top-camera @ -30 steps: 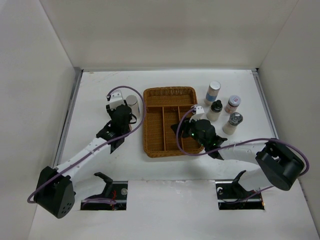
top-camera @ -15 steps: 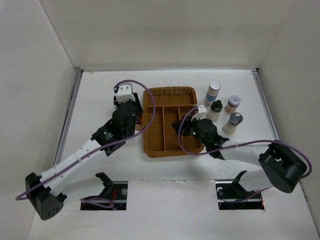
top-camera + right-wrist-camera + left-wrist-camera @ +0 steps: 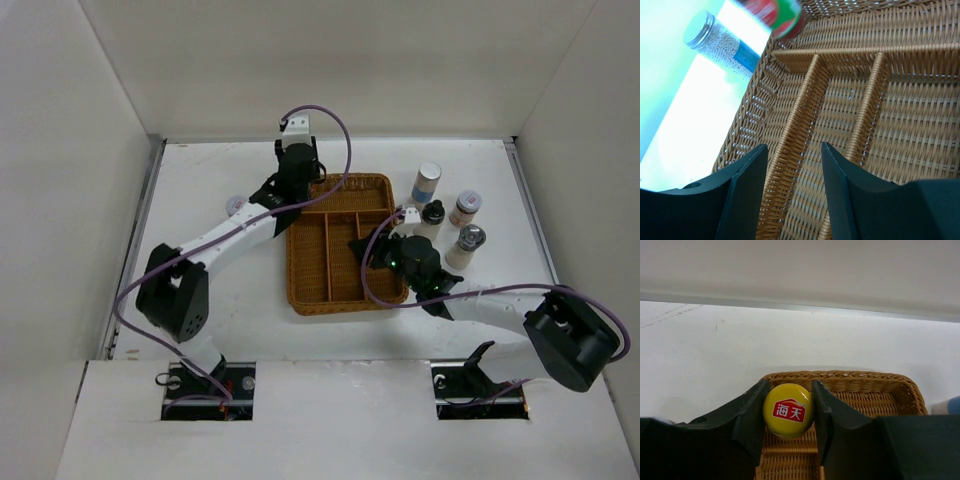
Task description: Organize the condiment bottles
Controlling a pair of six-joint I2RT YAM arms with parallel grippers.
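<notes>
From above, the left jaws hung over the back left corner of the wicker tray (image 3: 310, 265) and the right jaws over its right side. Four condiment bottles (image 3: 431, 220) stood on the desk (image 3: 200, 170) just right of it.

In the left wrist view, the left jaws pinched the yellow cap of the red-sauce bottle (image 3: 788, 410) above the tray's back compartment.

In the right wrist view, the right jaws stood spread over the dividers (image 3: 807, 100). A chrome-lidded jar (image 3: 720, 44) showed just outside the rim.

Top camera looks down on all; both close wrist cameras share the wicker tray (image 3: 340, 305).
</notes>
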